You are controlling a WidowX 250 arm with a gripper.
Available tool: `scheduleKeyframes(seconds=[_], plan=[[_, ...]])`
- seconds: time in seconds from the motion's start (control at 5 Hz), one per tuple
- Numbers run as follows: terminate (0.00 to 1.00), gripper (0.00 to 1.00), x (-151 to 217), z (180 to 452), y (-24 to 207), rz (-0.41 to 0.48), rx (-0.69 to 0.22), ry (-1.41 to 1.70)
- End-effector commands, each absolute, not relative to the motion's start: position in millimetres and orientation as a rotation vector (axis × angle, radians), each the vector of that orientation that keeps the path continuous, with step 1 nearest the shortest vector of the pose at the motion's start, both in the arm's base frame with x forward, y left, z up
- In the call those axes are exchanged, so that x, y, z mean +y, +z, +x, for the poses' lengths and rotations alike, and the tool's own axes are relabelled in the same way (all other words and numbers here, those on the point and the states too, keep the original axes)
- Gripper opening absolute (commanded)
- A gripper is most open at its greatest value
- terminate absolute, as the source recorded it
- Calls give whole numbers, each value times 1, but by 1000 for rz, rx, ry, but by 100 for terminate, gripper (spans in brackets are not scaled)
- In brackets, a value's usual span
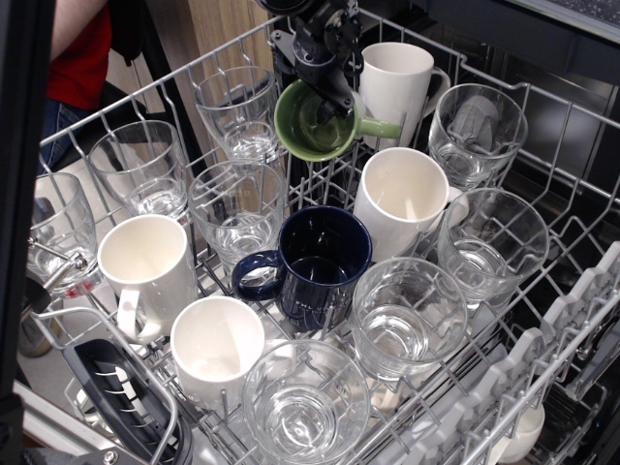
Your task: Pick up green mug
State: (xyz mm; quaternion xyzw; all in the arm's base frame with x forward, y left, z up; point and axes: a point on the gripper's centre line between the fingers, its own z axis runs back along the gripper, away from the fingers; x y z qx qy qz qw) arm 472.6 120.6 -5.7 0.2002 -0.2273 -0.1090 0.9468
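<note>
The green mug (305,131) lies tilted in the back row of the dishwasher rack (542,242), its opening towards the camera and its handle pointing right. My black gripper (339,97) comes down from the top of the view. One finger is inside the mug and the other is behind the wall, open around the upper right rim beside the handle. The mug's lower side still looks level with the rack tines.
A navy mug (320,262) stands in front. White mugs stand right of the green mug (397,77), below it (402,199) and at the front left (145,262). Several glasses fill the rack, one (237,116) just left of the green mug. A dark band (15,242) covers the left edge.
</note>
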Motion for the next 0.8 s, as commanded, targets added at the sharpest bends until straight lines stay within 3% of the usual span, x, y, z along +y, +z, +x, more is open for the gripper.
scheduleKeyframes(seconds=[0.0,0.2,0.4,0.6], plan=[[0,0,123,490,29,350,-424,-175],[0,0,125,490,30,331,-412,-162],[0,0,129,488,40,234,-364,-116],[0,0,138,502,53,168,-352,-107]])
